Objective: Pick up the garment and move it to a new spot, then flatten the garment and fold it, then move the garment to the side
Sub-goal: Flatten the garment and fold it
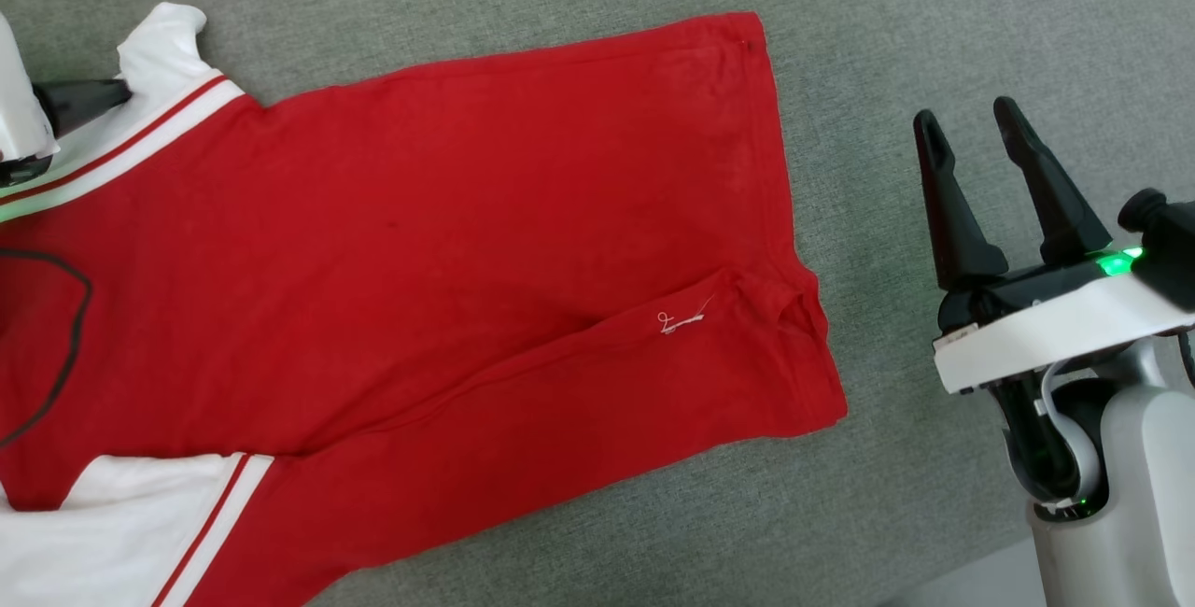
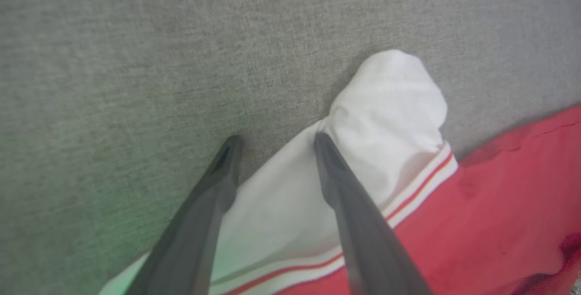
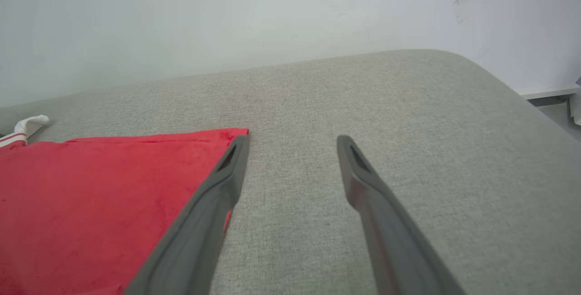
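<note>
Closest to the head camera stands the right hand (image 1: 964,117), its two long dark fingers spread apart and holding nothing, raised over bare cloth beside the shirt's hem; a green light (image 1: 1116,261) glows at its wrist. Beneath everything stretches a grey upholstered surface (image 1: 934,19), whose rounded far edge meets a pale wall (image 3: 272,22) in the right wrist view. On it lies the garment, a red short-sleeved T-shirt (image 1: 467,243), spread mostly flat with its hem toward the robot's right and its sleeves toward the left. One long crease runs across its lower part, and a small white logo (image 1: 681,319) sits on that crease near the hem. Its far white sleeve with red-and-white stripe trim (image 2: 386,104) bunches upward. Over that sleeve is the left hand (image 2: 277,138), released: one finger lies above the white cloth, the other above the grey surface, the sleeve's edge between them. A thin dark cable (image 1: 65,336) loops over the red cloth at the left
</note>
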Tool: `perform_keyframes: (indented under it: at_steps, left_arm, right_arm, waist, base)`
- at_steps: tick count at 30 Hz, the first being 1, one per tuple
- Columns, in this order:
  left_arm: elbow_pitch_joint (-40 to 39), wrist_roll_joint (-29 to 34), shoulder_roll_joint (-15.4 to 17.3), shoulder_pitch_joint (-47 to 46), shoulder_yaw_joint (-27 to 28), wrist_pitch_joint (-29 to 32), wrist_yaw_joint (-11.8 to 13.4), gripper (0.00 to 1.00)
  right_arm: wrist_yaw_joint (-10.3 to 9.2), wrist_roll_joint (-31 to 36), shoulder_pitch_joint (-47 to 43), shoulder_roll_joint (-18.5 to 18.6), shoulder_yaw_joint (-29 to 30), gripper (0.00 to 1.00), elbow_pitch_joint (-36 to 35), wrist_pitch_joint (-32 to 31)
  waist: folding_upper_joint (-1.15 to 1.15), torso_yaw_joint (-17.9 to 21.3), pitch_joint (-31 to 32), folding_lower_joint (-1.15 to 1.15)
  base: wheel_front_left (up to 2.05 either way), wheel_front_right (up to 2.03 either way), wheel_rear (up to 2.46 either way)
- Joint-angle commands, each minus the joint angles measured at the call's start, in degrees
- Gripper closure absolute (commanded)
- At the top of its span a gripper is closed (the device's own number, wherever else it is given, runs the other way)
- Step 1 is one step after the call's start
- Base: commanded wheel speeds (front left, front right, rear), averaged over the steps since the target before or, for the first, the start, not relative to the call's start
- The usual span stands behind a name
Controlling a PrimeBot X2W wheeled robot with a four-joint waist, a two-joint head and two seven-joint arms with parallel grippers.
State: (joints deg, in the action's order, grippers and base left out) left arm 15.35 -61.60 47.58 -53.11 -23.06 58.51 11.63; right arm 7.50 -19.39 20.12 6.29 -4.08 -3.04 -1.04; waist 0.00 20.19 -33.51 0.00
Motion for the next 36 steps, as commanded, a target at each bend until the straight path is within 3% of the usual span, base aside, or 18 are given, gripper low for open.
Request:
perform_keyframes:
  at_steps: [1,9,20,23,30,35,36]
  left_arm:
    - [1.96,-0.90,-2.87,6.54,-3.34,2.54,0.20,1.00]
    - [2.14,-0.93,-5.13,5.50,-2.48,-2.07,-1.96,1.00]
    - [-0.09,3.78,-8.36,-4.36,-3.57,-9.76,-8.60,1.00]
    - [-1.04,4.94,-9.71,-5.93,-4.46,-11.11,-9.93,1.00]
    - [-1.94,6.46,-11.34,-7.77,-5.70,-13.43,-12.39,1.00]
    - [-2.38,7.06,-11.76,-8.56,-6.34,-14.51,-13.52,1.00]
    - [-2.41,7.06,-11.89,-8.50,-6.47,-14.66,-13.59,1.00]
  right_arm:
    - [-0.03,-0.51,1.31,-0.13,0.16,0.00,0.10,-0.32]
    - [-0.03,-5.27,4.59,1.94,-0.18,0.00,1.44,-6.59]
    - [-0.03,-13.30,19.30,6.02,-0.64,0.00,16.24,-35.43]
    - [-0.03,-12.45,22.88,6.19,0.43,0.00,19.59,-40.32]
    - [-0.03,-8.52,28.81,6.82,1.30,0.00,26.50,-44.76]
    - [-0.07,-6.95,28.68,6.13,-0.46,0.00,33.30,-50.23]
    - [-0.07,-6.77,28.47,5.71,-0.63,0.33,34.21,-51.23]
  waist:
    - [0.00,-0.10,0.01,0.00]
    - [0.00,-2.34,1.18,0.00]
    - [0.00,-10.02,1.76,0.00]
    - [0.00,-12.13,1.31,0.00]
    - [0.00,-14.81,-0.44,0.00]
    - [0.00,-15.64,-1.29,0.00]
    - [0.00,-15.75,-1.33,0.00]
  base:
    - [0.00,0.00,0.00]
    - [0.00,0.00,0.00]
    - [0.00,0.00,0.00]
    - [0.00,0.00,0.00]
    - [0.00,0.00,0.00]
    - [0.00,0.00,0.00]
    - [0.00,0.00,0.00]
